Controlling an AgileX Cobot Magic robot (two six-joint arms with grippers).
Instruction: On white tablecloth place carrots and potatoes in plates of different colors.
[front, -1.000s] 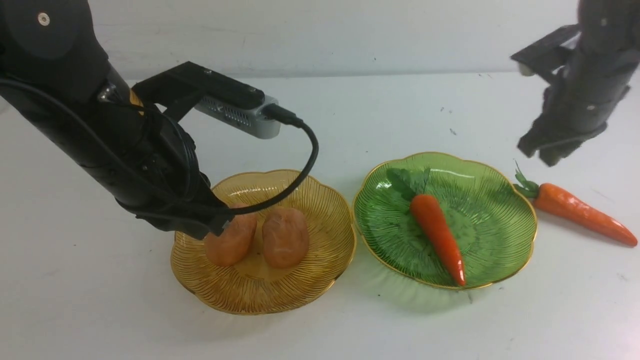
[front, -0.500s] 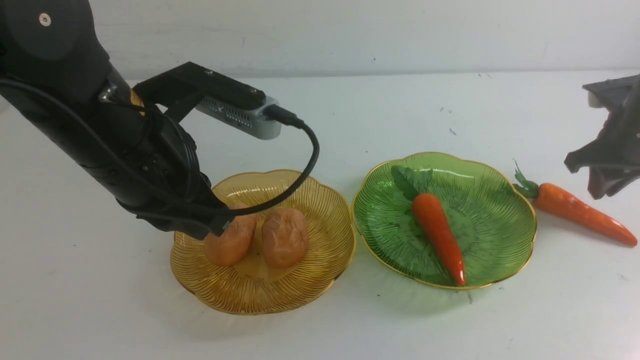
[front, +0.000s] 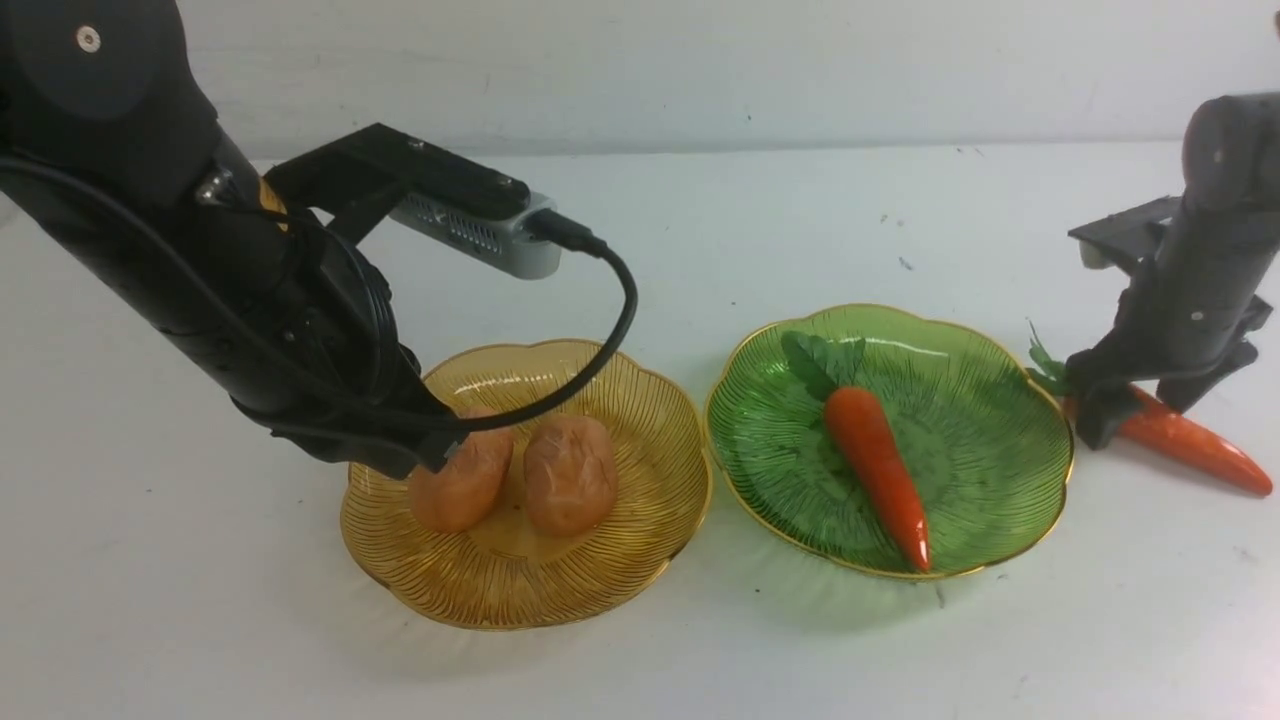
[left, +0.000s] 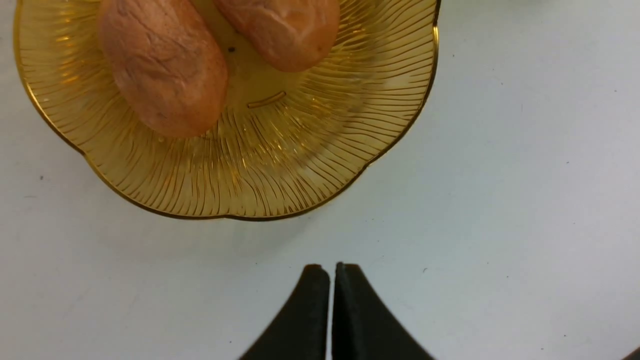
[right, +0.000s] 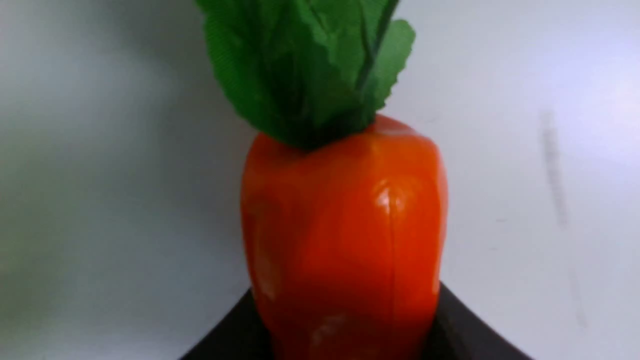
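On the white tablecloth (front: 700, 230) two potatoes (front: 462, 480) (front: 570, 472) lie side by side in the amber plate (front: 620, 540). One carrot (front: 875, 455) rests in the green plate (front: 1000, 400). A second carrot (front: 1195, 445) lies on the cloth just right of the green plate. My right gripper (front: 1135, 415) is down over its thick end, a finger pressed against each side; the right wrist view shows this carrot (right: 345, 215) filling the gap between them. My left gripper (left: 332, 267) is shut and empty, above the cloth beside the amber plate (left: 280, 165).
The left arm's body and cable (front: 620, 300) hang over the left half of the amber plate. The back wall (front: 700, 70) runs behind the table. Bare cloth lies in front of both plates.
My right arm swung out to the right, then came down over the loose carrot, and its jaws now sit against the carrot's sides. The left arm and both plates have not moved.
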